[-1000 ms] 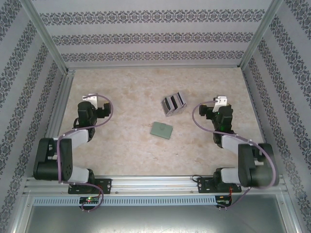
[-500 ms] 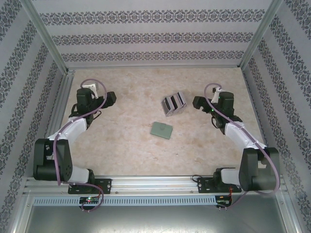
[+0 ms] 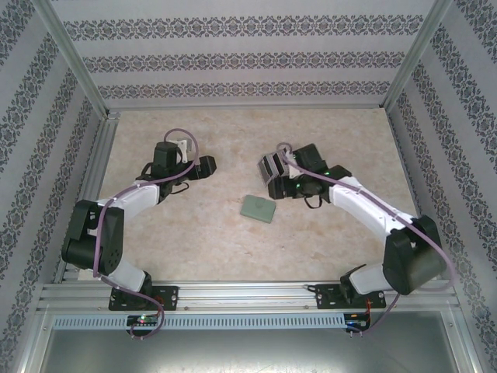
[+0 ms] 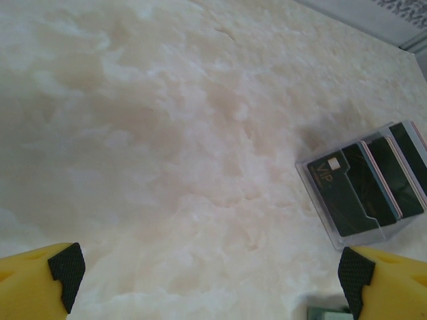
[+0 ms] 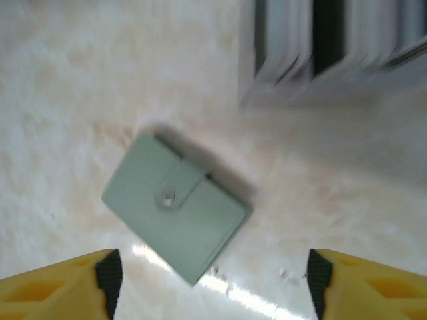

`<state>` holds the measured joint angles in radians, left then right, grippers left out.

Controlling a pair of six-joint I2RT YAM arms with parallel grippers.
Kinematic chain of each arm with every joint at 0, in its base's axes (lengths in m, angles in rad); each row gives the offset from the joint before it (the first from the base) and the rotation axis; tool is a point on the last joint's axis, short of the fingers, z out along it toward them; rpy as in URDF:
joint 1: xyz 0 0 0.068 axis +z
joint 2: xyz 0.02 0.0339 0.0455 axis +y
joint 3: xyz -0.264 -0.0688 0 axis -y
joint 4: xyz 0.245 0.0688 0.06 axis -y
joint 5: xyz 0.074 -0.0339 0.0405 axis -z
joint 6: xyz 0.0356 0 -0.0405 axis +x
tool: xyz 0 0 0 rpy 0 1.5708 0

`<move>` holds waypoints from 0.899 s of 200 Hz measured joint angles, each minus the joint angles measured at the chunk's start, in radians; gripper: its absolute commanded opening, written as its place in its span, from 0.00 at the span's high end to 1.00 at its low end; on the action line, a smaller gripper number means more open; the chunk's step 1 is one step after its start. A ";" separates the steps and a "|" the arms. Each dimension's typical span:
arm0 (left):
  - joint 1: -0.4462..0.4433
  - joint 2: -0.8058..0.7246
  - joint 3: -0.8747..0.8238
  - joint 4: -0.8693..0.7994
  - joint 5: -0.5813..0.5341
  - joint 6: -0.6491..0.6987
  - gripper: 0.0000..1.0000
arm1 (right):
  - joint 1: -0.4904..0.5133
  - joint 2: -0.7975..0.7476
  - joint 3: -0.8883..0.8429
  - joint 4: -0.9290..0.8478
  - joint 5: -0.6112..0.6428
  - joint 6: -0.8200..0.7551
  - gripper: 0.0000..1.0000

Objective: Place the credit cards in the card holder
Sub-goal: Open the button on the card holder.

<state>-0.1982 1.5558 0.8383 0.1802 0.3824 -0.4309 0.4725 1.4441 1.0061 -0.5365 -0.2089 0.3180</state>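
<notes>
The pale green card holder (image 3: 258, 208) lies folded shut on the table, its snap tab facing up (image 5: 175, 207). Several dark credit cards (image 4: 363, 187) stand in a clear plastic stand (image 3: 272, 165) just behind it, blurred at the top of the right wrist view (image 5: 333, 40). My right gripper (image 3: 278, 189) hovers between the stand and the card holder, open, with nothing between its fingers (image 5: 213, 287). My left gripper (image 3: 210, 165) hangs open over bare table to the left of the stand, also with nothing in it (image 4: 209, 280).
The marbled beige tabletop (image 3: 194, 233) is ringed by an aluminium frame (image 3: 93, 179) and patterned walls. A corner of the card holder (image 4: 327, 313) shows beside my left gripper's right finger.
Both arms have swung inward from the sides toward the table's middle. The right gripper now sits over the stand and card holder; the left has come closer to the stand.
</notes>
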 measured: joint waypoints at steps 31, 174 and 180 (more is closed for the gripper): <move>-0.006 0.000 -0.005 0.014 0.003 0.000 0.00 | 0.038 0.086 0.060 -0.090 0.047 0.011 0.45; -0.032 0.020 -0.053 0.039 -0.040 -0.023 0.00 | 0.187 0.442 0.377 -0.216 0.193 -0.091 0.49; -0.039 0.028 -0.053 0.040 -0.043 -0.027 0.00 | 0.187 0.444 0.379 -0.219 0.193 -0.094 0.49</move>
<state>-0.2375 1.5837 0.7853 0.2199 0.3389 -0.4576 0.6590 1.8885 1.3853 -0.7559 -0.0154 0.2237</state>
